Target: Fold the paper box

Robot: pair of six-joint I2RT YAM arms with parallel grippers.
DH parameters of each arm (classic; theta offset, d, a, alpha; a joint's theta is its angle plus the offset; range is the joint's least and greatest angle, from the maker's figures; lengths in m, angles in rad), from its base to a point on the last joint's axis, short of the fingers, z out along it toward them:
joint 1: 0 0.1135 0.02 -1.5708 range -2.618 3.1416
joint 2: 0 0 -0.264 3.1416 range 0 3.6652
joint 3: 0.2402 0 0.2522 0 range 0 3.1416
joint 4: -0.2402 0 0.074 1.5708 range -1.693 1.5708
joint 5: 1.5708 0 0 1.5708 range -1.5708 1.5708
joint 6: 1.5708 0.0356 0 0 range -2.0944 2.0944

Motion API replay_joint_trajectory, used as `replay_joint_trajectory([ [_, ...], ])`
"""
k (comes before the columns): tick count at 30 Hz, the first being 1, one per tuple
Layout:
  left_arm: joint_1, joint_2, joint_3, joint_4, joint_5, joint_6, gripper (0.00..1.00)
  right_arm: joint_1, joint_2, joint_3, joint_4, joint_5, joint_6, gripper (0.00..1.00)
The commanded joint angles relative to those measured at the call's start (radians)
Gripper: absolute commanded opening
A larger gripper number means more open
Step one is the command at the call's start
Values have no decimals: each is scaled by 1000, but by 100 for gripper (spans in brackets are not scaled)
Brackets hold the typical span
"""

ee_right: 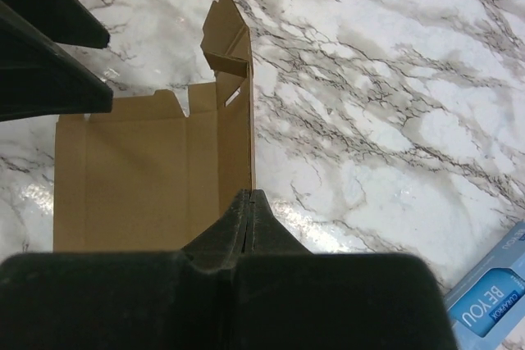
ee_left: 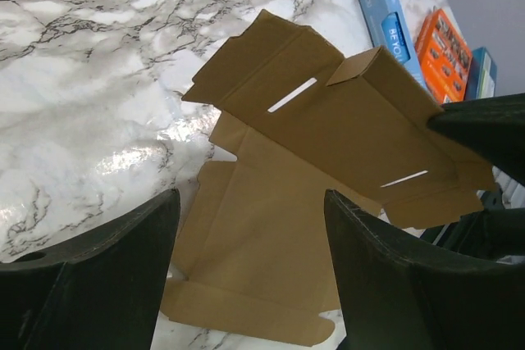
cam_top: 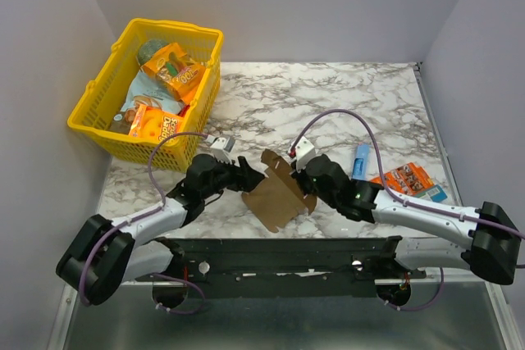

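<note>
Cardboard box (cam_top: 277,193), centre frame: right gripper (ee_right: 248,202), clamped on its raised flap, should fold slowly while the left gripper (ee_left: 250,260), jaws apart, moves above the table by the box.

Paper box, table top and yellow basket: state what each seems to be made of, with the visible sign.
The paper box looks like brown cardboard, matt and unprinted: creases and cut slots show. The table top is white with grey veins and glossy: marble by its look, perhaps printed laminate. The yellow basket is probably moulded plastic, given its even colour and lattice walls.
</note>
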Motion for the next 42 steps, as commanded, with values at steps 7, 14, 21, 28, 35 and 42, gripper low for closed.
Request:
replay_joint_trajectory([
  [7,3,194,116,85,83,123,67,-17,-44,-20,-32,-108,38,1],
  [14,0,278,146,76,77,148,65,-18,-38,-14,-35,-111,41,1],
  [21,-15,340,149,109,100,135,66,-18,-27,-8,-34,-111,36,1],
  [28,-37,372,172,116,117,137,61,-17,-21,-8,-35,-106,39,1],
  [35,-46,384,169,103,132,134,55,-18,-16,-11,-32,-100,38,1],
  [42,-79,357,161,100,117,102,42,-18,-2,-12,-29,-89,41,1],
])
